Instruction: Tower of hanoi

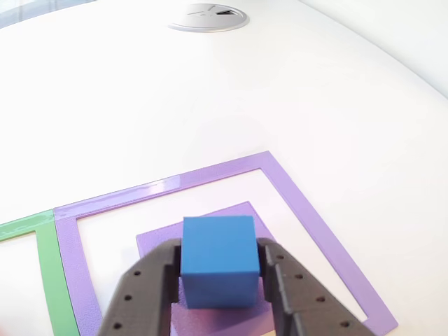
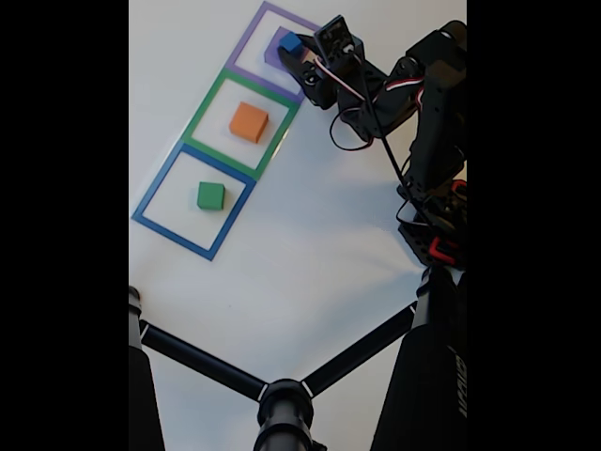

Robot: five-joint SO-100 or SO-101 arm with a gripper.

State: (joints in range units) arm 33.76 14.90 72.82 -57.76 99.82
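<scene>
Hand [image 1: 218, 280] clamps blue cube [image 1: 218, 259] above purple block [image 1: 210, 318].

Matt blue cube [image 1: 218, 262], glossy white table [image 1: 280, 91]

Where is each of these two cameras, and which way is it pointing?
Other view: rides just behind the gripper, looking forward and down at the blue cube between its fingers, above the purple block.
Fixed view: high up, looking down at the table, arm, orange block and green block.
Shared: blue cube, purple block, gripper.
</scene>
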